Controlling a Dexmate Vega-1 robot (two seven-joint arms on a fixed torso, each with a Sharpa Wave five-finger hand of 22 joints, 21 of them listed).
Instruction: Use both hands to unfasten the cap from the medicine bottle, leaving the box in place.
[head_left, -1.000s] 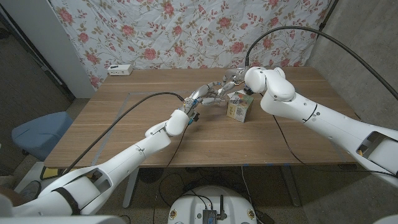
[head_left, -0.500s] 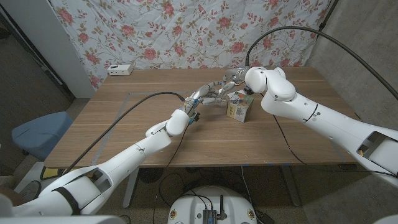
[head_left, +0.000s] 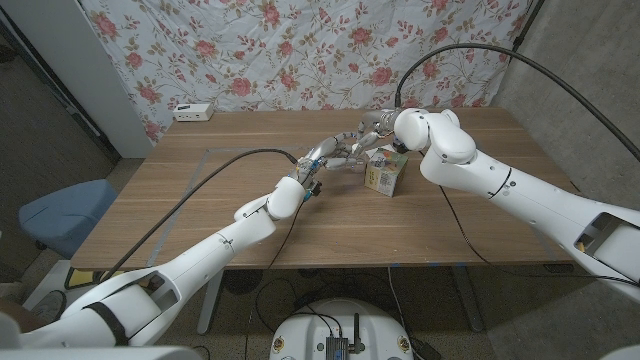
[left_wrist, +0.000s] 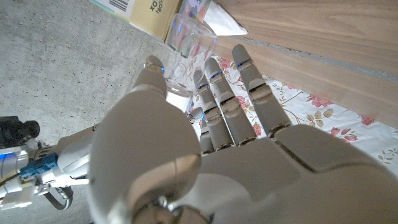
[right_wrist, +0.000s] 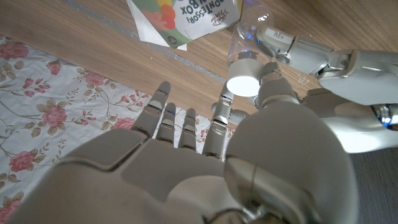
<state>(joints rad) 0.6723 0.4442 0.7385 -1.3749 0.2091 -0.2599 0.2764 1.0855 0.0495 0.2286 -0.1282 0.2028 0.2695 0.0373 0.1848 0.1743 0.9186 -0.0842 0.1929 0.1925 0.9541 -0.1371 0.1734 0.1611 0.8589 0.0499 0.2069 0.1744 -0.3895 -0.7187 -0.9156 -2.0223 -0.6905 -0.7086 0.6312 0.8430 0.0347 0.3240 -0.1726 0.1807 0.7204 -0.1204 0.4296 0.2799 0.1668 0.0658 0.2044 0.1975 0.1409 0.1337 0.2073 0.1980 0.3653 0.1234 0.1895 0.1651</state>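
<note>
The clear medicine bottle (left_wrist: 189, 46) hangs above the table's far middle, gripped by my left hand (head_left: 335, 151) between thumb and fingers. Its white cap (right_wrist: 244, 84) sits on the bottle (right_wrist: 258, 31), pinched between the thumb and a finger of my right hand (head_left: 376, 131). The left hand's fingers (right_wrist: 305, 46) wrap the bottle body from the other side. Just right of the hands, the yellowish printed box (head_left: 384, 172) stands on the wooden table (head_left: 200, 200). In the head view the hands mostly hide the bottle.
A small white device (head_left: 193, 112) lies at the table's far left edge by the floral curtain. A blue chair (head_left: 60, 215) stands left of the table. A white leaflet (right_wrist: 149, 28) lies next to the box (right_wrist: 186, 15).
</note>
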